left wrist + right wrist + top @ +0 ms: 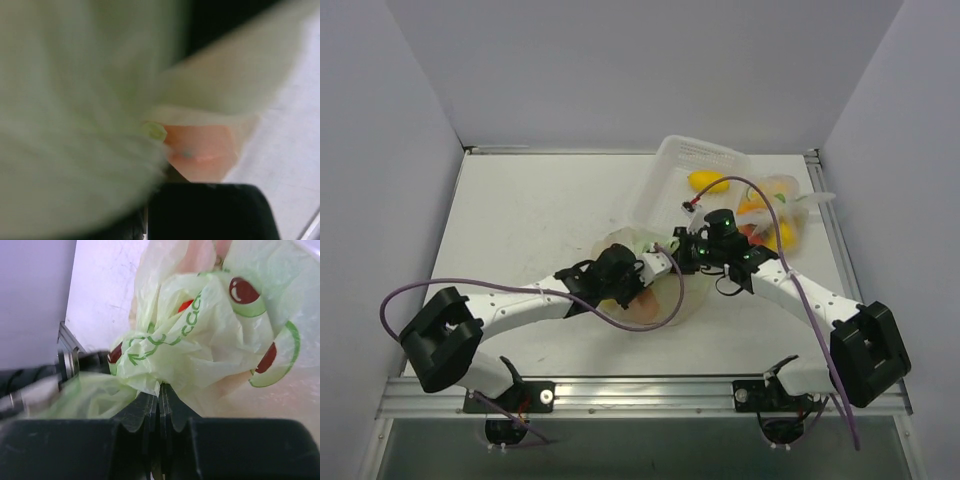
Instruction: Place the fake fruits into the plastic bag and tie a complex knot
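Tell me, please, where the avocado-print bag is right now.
Top view: the bag sits at centre, bunched between the left claw and right claw, just below-left of the basket.

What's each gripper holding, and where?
Right gripper pinches the plastic bag at a bunched fold of film. Left gripper shut, against the bag; hold unclear.

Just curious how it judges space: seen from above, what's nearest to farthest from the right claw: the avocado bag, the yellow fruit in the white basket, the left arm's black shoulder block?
From the right gripper:
1. plastic bag, pinched in it.
2. yellow fruit, behind, in the white basket.
3. left arm's shoulder block, near-left corner.
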### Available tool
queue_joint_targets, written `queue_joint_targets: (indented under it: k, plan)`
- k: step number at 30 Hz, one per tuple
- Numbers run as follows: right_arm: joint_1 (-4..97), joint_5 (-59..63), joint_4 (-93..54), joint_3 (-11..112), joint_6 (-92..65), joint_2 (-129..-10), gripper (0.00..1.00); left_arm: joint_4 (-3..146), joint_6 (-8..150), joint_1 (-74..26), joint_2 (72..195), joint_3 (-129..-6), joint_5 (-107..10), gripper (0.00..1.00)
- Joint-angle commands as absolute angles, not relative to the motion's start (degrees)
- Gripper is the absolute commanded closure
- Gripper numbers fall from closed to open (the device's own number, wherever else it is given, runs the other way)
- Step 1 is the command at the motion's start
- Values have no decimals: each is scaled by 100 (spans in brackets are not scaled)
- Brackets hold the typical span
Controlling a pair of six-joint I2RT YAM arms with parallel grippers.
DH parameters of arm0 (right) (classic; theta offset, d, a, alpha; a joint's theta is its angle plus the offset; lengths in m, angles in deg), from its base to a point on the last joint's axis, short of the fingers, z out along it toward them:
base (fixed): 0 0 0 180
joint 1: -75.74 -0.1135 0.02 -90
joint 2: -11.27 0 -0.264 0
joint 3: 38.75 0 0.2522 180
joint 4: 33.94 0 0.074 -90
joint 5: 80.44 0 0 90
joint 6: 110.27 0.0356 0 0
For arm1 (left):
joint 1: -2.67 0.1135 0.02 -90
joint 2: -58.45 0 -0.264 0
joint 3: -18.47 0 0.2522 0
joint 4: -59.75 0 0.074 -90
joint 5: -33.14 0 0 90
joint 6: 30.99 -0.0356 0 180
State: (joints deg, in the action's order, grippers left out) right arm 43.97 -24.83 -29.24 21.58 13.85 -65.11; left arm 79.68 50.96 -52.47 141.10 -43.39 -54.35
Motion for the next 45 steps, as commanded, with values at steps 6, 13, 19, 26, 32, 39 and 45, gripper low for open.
queue_joint_targets:
  k: [6,13,19,26,32,39,45]
  plan:
    - [4314,-3288,-3950,1220,2629,-6045,100,6438,5575,-3918,14150,-4222,-4627,100]
    - [4365,-3439,-4207,1105,2614,-5966,91,6225,6305,-3610,14142,-4468,-3097,100]
    - [4726,-3315,-4793,868,3157,-5869,100,6683,6489,-3617,13607,-4039,-2196,100]
    - [4463,-3631,-5419,719,3483,-5966,100,5892,7676,-3776,13684,-3967,-2547,100]
    - [4401,-4193,-5315,674,2977,-5791,95,5584,7940,-3574,14124,-4205,-3005,100]
    - [5138,-4871,-2038,1815,403,-5325,45,5338,8134,-3337,14028,-3915,-2531,100]
    - [6202,-4994,-796,2484,-200,-5025,45,5215,8222,-3328,13931,-3722,-2170,100]
